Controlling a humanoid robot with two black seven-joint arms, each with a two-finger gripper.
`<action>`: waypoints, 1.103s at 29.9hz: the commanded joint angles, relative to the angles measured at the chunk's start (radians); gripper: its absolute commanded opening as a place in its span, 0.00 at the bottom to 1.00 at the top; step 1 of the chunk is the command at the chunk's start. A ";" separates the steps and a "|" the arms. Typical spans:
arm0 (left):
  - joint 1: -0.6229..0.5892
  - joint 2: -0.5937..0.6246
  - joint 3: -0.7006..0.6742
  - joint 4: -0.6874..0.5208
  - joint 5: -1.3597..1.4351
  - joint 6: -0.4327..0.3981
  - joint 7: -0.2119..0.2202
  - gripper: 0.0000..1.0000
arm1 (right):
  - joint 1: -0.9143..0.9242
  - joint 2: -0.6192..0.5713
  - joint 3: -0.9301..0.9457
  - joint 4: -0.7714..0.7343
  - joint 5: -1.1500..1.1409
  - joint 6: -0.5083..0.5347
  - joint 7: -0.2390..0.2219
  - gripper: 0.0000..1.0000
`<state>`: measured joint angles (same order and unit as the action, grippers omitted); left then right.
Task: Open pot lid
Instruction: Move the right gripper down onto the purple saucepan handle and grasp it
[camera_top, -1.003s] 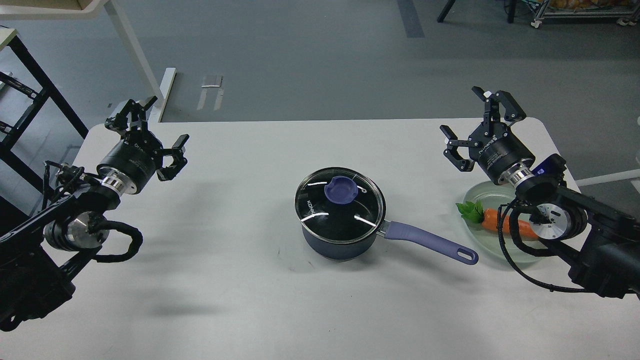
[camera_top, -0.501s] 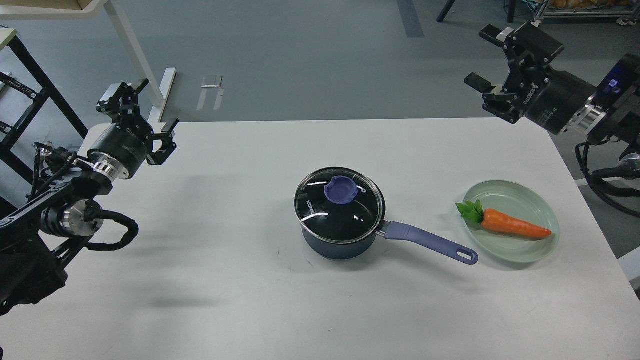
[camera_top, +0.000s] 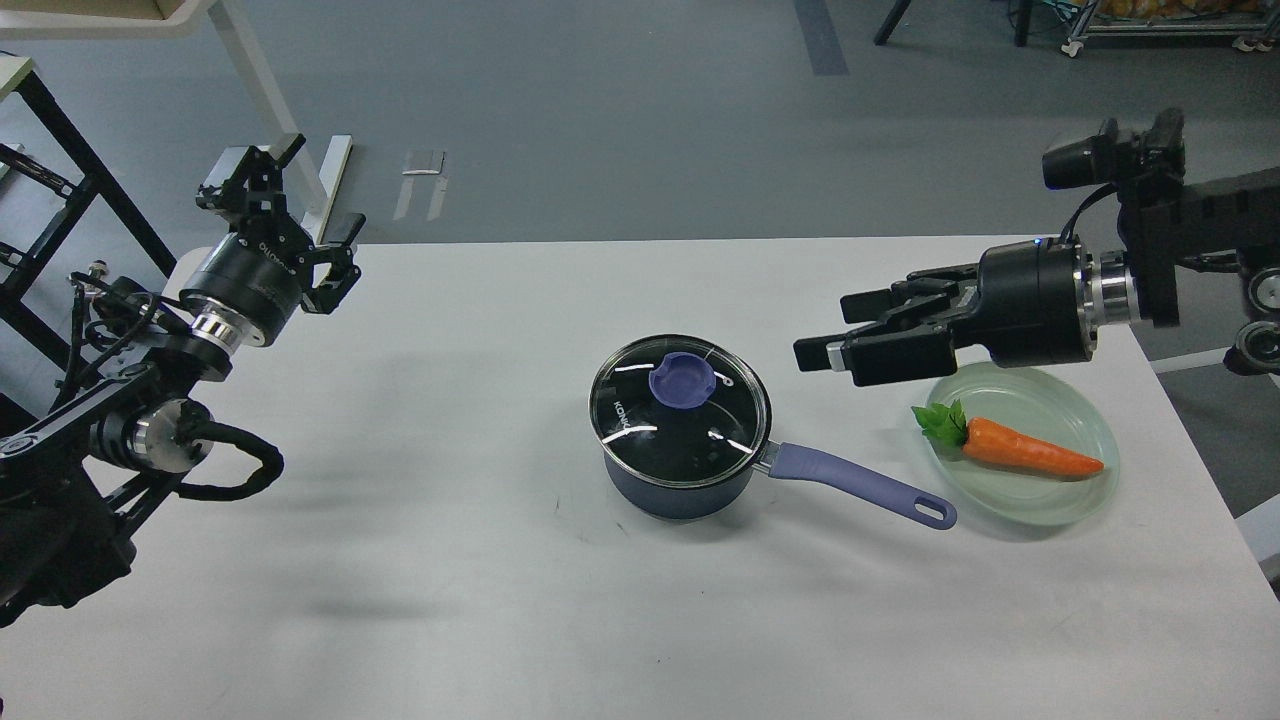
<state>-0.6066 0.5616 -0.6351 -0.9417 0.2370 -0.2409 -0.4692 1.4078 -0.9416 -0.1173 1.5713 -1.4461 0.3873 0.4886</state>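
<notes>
Glass lid (camera_top: 682, 404) seated on pot (camera_top: 676, 490), right gripper (camera_top: 833, 333) at 3 o'clock, apparently spread, empty, left gripper (camera_top: 283, 208) at 9 o'clock, spread, empty

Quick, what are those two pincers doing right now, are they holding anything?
Left pincer: open, holding nothing, up by the table's far left corner.
Right pincer: open, holding nothing, pointing toward the pot lid.

The right gripper (camera_top: 835, 335) has risen and swung toward the pot lid (camera_top: 680, 398); left gripper (camera_top: 280, 195) rose slightly.
</notes>
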 joint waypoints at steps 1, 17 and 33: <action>-0.001 0.001 -0.002 -0.003 -0.001 0.000 0.004 0.99 | 0.019 0.004 -0.073 0.003 -0.109 -0.001 0.000 1.00; -0.002 0.006 -0.002 -0.052 -0.001 0.022 0.006 0.99 | -0.007 0.070 -0.235 -0.014 -0.243 -0.077 0.000 0.99; -0.002 0.012 -0.002 -0.082 -0.002 0.037 0.006 0.99 | -0.089 0.158 -0.237 -0.137 -0.312 -0.114 0.000 0.93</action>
<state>-0.6093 0.5733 -0.6367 -1.0229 0.2352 -0.2054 -0.4631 1.3296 -0.7976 -0.3544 1.4506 -1.7500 0.2861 0.4886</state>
